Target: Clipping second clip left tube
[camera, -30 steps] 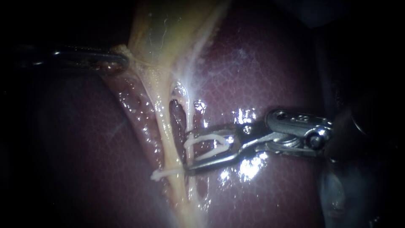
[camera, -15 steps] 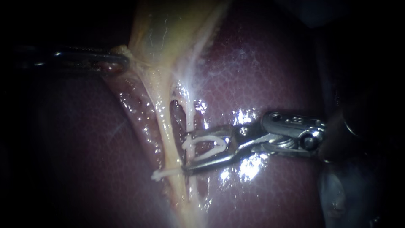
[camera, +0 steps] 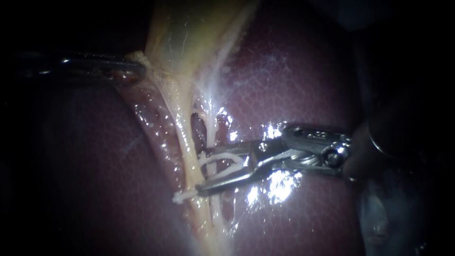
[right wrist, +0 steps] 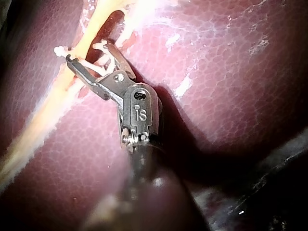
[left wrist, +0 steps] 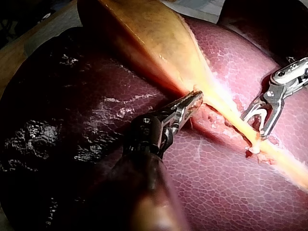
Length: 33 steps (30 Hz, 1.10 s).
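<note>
Your target, the left tube (camera: 187, 147), is the yellowish strand running from the upper middle of the endoscope frame down to the lower middle, slanting slightly right as it drops. Its long axis is close to vertical there. Your right instrument (camera: 200, 173) comes in from the right, almost square across it.

That claw is spread wide and cradles a loaded clip (camera: 239, 161) between its two halves. Both tips sit at the tube's right edge. The tube lies just left of them, not yet inside the opening.

One clip (camera: 181, 196) is already on the tube, its white end poking out on the tube's left. The lower tip of your claw sits right beside it, so the next clip looks set to land just above it.

A short advance toward the left of the frame should bring the tube between the clip's legs.

The thin pale right tube (camera: 210, 135) runs down behind the spread claw. You cannot tell from here whether it lies inside the opening or beneath it, so check before closing.

Your left instrument (camera: 135, 71), at upper left, is clenched on the edge of the gallbladder (camera: 185, 42), well away from the clipping site, over the dark liver (camera: 294, 85).
</note>
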Each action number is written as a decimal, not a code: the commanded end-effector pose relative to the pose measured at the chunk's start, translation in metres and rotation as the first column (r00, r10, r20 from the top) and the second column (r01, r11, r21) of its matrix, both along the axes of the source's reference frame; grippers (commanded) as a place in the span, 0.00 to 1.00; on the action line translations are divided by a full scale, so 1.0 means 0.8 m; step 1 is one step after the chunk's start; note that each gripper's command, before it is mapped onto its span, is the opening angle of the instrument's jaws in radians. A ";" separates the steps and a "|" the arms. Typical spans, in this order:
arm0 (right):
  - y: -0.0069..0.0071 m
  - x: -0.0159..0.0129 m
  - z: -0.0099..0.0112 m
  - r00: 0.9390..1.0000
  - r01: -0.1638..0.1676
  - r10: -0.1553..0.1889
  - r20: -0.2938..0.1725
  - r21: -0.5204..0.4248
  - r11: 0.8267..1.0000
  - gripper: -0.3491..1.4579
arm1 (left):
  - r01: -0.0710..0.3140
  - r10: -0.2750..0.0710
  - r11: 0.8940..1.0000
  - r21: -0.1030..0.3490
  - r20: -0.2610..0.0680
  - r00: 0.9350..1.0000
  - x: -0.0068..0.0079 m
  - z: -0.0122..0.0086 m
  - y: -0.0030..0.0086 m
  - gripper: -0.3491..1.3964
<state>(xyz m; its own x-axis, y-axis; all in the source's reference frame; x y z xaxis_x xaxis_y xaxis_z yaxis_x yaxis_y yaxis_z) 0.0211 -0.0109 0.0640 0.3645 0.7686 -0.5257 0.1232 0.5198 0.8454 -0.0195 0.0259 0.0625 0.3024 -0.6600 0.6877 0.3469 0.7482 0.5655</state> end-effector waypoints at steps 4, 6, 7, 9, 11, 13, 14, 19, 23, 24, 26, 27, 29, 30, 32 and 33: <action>-0.0001 0.0010 -0.0004 1.000 0.000 0.001 -0.018 0.020 1.000 0.47 | -0.001 0.001 1.000 0.000 0.001 1.000 -0.0001 0.0001 0.0000 0.00; -0.0002 0.0016 -0.0006 1.000 0.004 -0.003 -0.029 0.027 1.000 0.47 | -0.001 0.001 1.000 0.000 0.001 1.000 -0.0001 0.0001 -0.0001 0.00; -0.0003 0.0018 -0.0007 0.999 0.006 -0.004 -0.035 0.034 0.999 0.47 | -0.001 0.001 1.000 0.000 0.001 1.000 -0.0001 0.0001 0.0000 0.00; -0.0005 0.0025 -0.0012 0.998 0.010 -0.007 -0.055 0.055 0.998 0.47 | -0.001 0.001 1.000 0.000 0.001 1.000 -0.0001 0.0001 -0.0001 0.00; -0.0008 0.0031 -0.0018 0.997 0.015 -0.009 -0.075 0.077 0.997 0.47 | -0.001 0.001 1.000 0.000 0.001 1.000 -0.0001 0.0002 -0.0001 0.00; -0.0011 0.0037 -0.0023 0.996 0.022 -0.014 -0.088 0.091 0.996 0.47 | -0.001 0.001 1.000 0.000 0.001 1.000 -0.0001 0.0002 -0.0001 0.00; -0.0013 0.0040 -0.0027 0.995 0.027 -0.017 -0.096 0.097 0.995 0.47 | -0.001 0.001 1.000 0.000 0.001 1.000 -0.0001 0.0002 -0.0001 0.00; -0.0018 0.0047 -0.0041 0.992 0.035 -0.019 -0.123 0.129 0.991 0.47 | -0.001 0.001 1.000 0.000 0.001 1.000 -0.0001 0.0002 -0.0001 0.00; -0.0017 0.0048 -0.0053 0.991 0.029 -0.010 -0.137 0.143 0.989 0.46 | -0.001 0.001 1.000 0.000 0.001 1.000 0.0000 0.0002 -0.0001 0.00; -0.0016 0.0048 -0.0057 0.990 0.027 -0.006 -0.142 0.146 0.989 0.46 | -0.001 0.001 1.000 0.000 0.001 1.000 0.0000 0.0002 -0.0001 0.00; -0.0015 0.0049 -0.0064 0.990 0.024 -0.002 -0.144 0.149 0.989 0.46 | -0.001 0.001 1.000 0.000 0.001 1.000 -0.0001 0.0002 -0.0001 0.00; -0.0014 0.0049 -0.0068 0.990 0.023 0.000 -0.145 0.156 0.987 0.46 | -0.001 0.001 1.000 0.000 0.001 1.000 -0.0001 0.0002 -0.0001 0.00; -0.0013 0.0049 -0.0072 0.989 0.019 0.005 -0.149 0.159 0.987 0.46 | -0.001 0.001 1.000 0.000 0.001 1.000 0.0000 0.0002 -0.0001 0.00; -0.0014 0.0049 -0.0075 0.989 0.020 0.005 -0.147 0.165 0.986 0.46 | -0.001 0.001 1.000 0.000 0.001 1.000 0.0000 0.0002 -0.0001 0.00; -0.0015 0.0050 -0.0077 0.989 0.021 0.004 -0.145 0.171 0.985 0.46 | -0.001 0.001 1.000 0.000 0.001 1.000 0.0000 0.0002 -0.0001 0.00; -0.0015 0.0049 -0.0077 0.990 0.021 0.004 -0.143 0.176 0.984 0.45 | -0.001 0.001 1.000 0.000 0.001 1.000 0.0000 0.0002 -0.0001 0.00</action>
